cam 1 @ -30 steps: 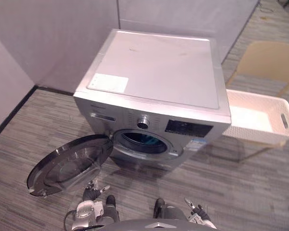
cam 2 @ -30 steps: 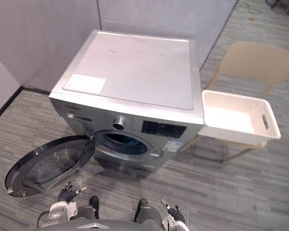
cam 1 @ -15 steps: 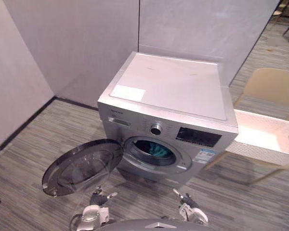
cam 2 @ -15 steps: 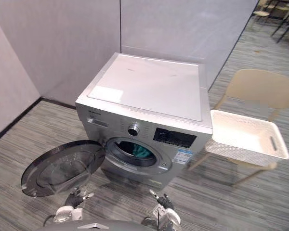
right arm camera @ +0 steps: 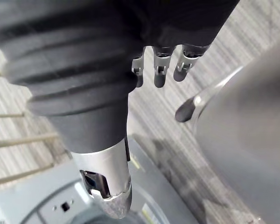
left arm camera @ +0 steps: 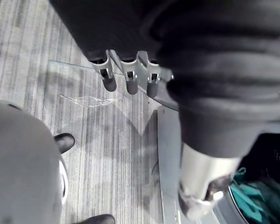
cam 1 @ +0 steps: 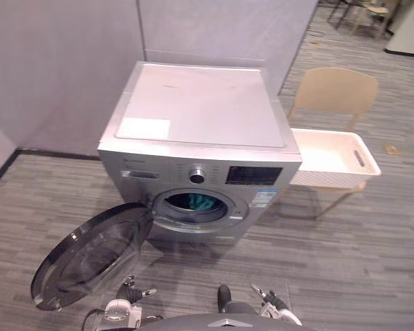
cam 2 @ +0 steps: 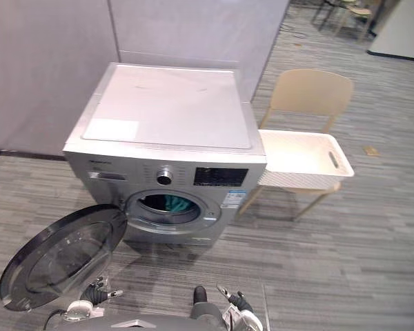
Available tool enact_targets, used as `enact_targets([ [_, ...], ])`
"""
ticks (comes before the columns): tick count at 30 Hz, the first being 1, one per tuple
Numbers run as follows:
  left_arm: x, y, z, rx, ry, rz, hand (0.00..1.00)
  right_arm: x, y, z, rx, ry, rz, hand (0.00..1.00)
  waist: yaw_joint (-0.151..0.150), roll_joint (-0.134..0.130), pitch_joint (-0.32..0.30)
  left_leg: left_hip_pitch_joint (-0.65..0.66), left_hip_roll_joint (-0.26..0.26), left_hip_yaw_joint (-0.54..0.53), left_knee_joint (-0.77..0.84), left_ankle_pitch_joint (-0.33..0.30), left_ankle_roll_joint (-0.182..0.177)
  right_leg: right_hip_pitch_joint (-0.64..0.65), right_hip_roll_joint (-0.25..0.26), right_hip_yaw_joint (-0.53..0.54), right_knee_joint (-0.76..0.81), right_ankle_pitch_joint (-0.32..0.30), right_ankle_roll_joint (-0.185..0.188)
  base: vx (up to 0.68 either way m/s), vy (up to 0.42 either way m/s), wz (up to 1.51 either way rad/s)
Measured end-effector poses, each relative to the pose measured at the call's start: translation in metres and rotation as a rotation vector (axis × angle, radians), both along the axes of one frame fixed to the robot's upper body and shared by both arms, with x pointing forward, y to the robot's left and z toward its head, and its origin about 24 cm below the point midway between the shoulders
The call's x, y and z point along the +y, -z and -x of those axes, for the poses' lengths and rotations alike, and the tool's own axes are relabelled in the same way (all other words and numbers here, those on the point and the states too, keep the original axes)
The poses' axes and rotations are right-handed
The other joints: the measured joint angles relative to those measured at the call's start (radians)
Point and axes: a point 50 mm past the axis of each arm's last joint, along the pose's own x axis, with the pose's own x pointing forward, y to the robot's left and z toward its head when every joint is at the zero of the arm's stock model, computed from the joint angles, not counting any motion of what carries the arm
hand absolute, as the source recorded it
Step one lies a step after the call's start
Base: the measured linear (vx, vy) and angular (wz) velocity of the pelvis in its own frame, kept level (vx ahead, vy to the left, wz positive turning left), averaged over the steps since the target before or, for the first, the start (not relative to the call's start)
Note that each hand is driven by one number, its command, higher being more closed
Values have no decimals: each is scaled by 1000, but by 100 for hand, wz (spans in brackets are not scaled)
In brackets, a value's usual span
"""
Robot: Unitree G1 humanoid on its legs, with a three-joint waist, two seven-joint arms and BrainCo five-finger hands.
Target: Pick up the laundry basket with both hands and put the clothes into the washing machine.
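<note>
While the washing machine [cam 1: 200,131] is standing with its round door [cam 1: 90,255] swung wide to the robot's left, teal clothes [cam 1: 199,202] are lying inside the drum. The white laundry basket [cam 1: 324,181] is sitting on a beige chair [cam 1: 334,89] just beside the machine's right side, and it is looking empty. The left robot hand [cam 1: 130,294] and the right robot hand [cam 1: 272,302] are hanging low near the floor, apart from the machine, with fingers relaxed and holding nothing. Judging from this, the loading is looking finished. If any step is left, it is checking that no cloth is trailing over the drum's lip. Both hands should be keeping clear of the open door, which is jutting out close to the left robot hand.
</note>
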Motion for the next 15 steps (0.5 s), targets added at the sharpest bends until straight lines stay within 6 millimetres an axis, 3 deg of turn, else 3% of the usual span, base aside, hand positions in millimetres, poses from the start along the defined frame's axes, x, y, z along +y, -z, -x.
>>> enact_targets([
  [1, 2, 0, -1, -3, -14, -2, 0, 0, 1, 3, 8, 3, 0, 0, 0, -9, 3, -3, 9, 27, 1, 1, 1, -13, 0, 25, -13, 20, 8, -46, 3, -50],
  [2, 2, -1, -1, -5, -19, -1, 0, 0, 0, 2, 4, 7, -3, 0, -2, 5, 13, -15, 33, 56, 1, 5, 7, -27, 3, 36, -1, 16, -1, -67, 15, -47],
  [3, 2, -1, -2, -7, -24, 1, 0, -2, 0, 1, -2, 14, 3, 0, -8, 10, 18, -20, 49, 59, 9, 7, 5, -68, 4, 17, 129, -55, -49, -17, 7, -26],
  [4, 2, -1, -4, -9, -19, -2, 0, -7, -1, 3, 0, 39, 8, 0, -8, 21, 24, -15, 81, 58, 18, 10, -2, -113, -5, 2, 323, -134, -61, 45, -52, -15],
  [5, 3, -1, -1, -4, -17, -5, 0, -8, 1, 11, 17, 58, 10, 0, -7, 28, 24, -1, 109, 60, 16, 18, -19, -121, -27, 4, 439, -158, -54, 75, -90, -13],
  [7, 4, 0, 3, 4, -15, -6, 0, -10, 1, 13, 20, 69, 10, 0, -4, 26, 22, 9, 141, 72, 14, 28, -50, -115, -81, 14, 490, -166, -47, 34, -194, -31],
  [9, 4, 0, 2, 2, 3, -10, 0, -7, 1, 13, 20, 75, 1, 0, 7, 9, 10, 14, 147, 98, 10, 41, -90, -116, -138, 34, 424, -87, -38, 22, -291, -59],
  [10, 3, -1, 1, 5, 26, -14, 0, -8, 2, 13, 25, 77, 1, 0, 7, 7, -11, 11, 158, 103, -3, 54, -115, -100, -106, 58, 364, -120, 35, 31, -281, -61],
  [11, -2, 0, 1, 6, 38, -5, 0, -9, 2, 15, 32, 77, 2, 0, 12, 28, -22, 5, 169, 102, -18, 62, -124, -97, -87, 61, 325, -125, 42, 41, -324, -72],
  [12, -11, 1, -1, 4, 55, 13, 0, -15, 2, 15, 36, 81, 14, 0, 14, 44, -26, -5, 178, 82, -26, 71, -120, -75, -66, 56, 238, -144, 70, 49, -374, -75],
  [13, -15, 0, -6, -7, 55, 23, 0, -16, 2, 15, 45, 84, 13, 0, 15, 49, -23, 8, 189, 74, -28, 78, -143, -41, -59, 49, 166, -178, 108, 35, -305, -61],
  [14, -20, 1, -6, 1, 55, 37, 0, -20, 2, 15, 46, 86, 21, 0, 11, 73, -10, 21, 212, 73, -28, 81, -147, -18, -38, 42, 156, -165, 99, 4, -351, -22],
  [15, -27, 0, -10, -12, 58, 53, 0, -24, 2, 19, 57, 91, 29, 0, -3, 78, 0, 38, 240, 63, -23, 91, -149, 25, -6, 28, 138, -165, 90, -18, -197, 5],
])
